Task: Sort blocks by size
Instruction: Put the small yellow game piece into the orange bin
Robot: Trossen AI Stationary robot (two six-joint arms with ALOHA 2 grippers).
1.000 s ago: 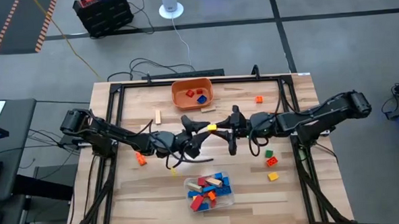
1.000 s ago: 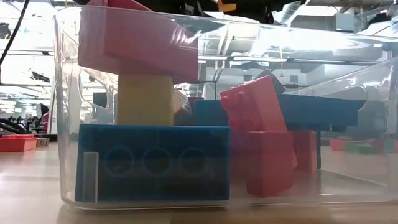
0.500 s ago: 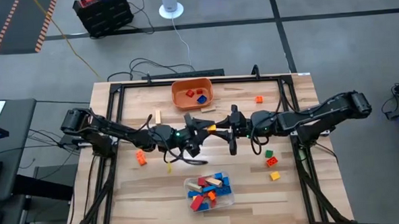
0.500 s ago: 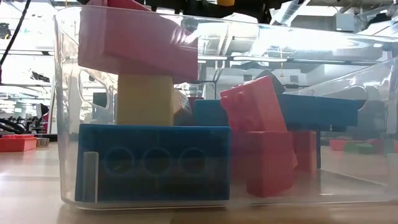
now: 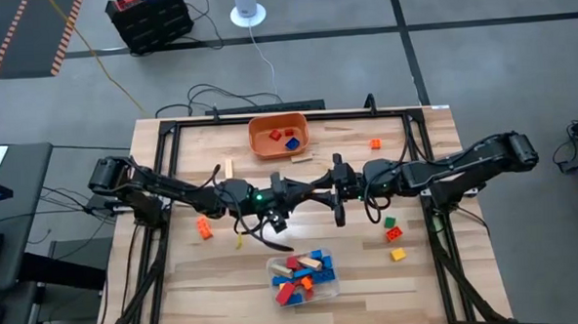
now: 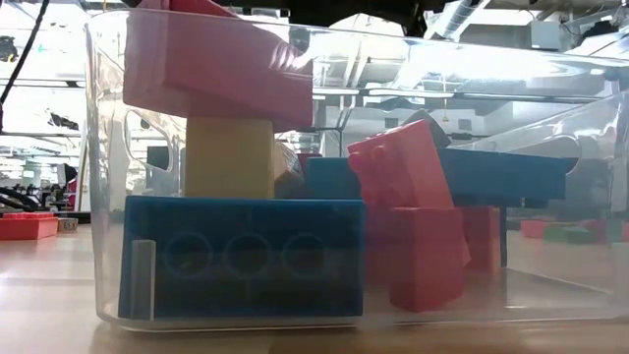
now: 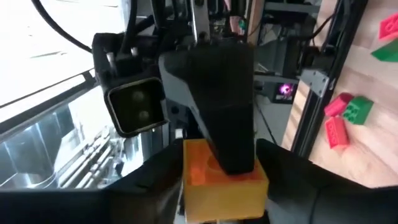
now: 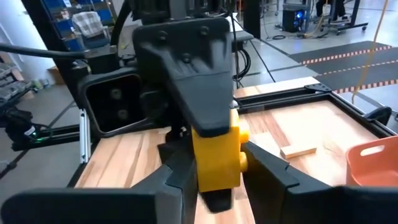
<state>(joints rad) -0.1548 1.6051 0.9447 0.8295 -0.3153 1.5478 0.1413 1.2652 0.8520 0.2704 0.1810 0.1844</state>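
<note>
A yellow block point(image 8: 217, 155) is held above the table's middle between both grippers; it also shows in the left wrist view point(image 7: 224, 180). My left gripper point(image 5: 292, 189) comes from the table's left and my right gripper point(image 5: 319, 186) from its right, and they meet tip to tip. From above, the grippers hide the block. Both are shut on it. Other blocks lie loose on the table: orange point(image 5: 204, 228), green point(image 5: 390, 221), yellow point(image 5: 396, 255). My left gripper pinches the yellow block between its two fingers, one point(image 8: 193, 74) lying over the block's side. It comes level from the table's left. The block is clear of the table. My right gripper pinches the same block between its two fingers, one point(image 7: 224, 112) lying over the block's face point(image 7: 217, 168). It comes level from the table's right, crosswise to the left gripper's fingers. The block is clear of the table.
An orange bowl point(image 5: 278, 135) with a blue and two red blocks stands at the far middle. A clear tub point(image 5: 302, 277) with several blocks stands near the front edge and fills the low view point(image 6: 314, 177). A tan block point(image 5: 228, 169) and an orange block point(image 5: 374, 144) lie farther back.
My left gripper has gone toward the table's right, up to the yellow block that my right gripper holds still. The block showed from above between the grippers and is now covered by them.
</note>
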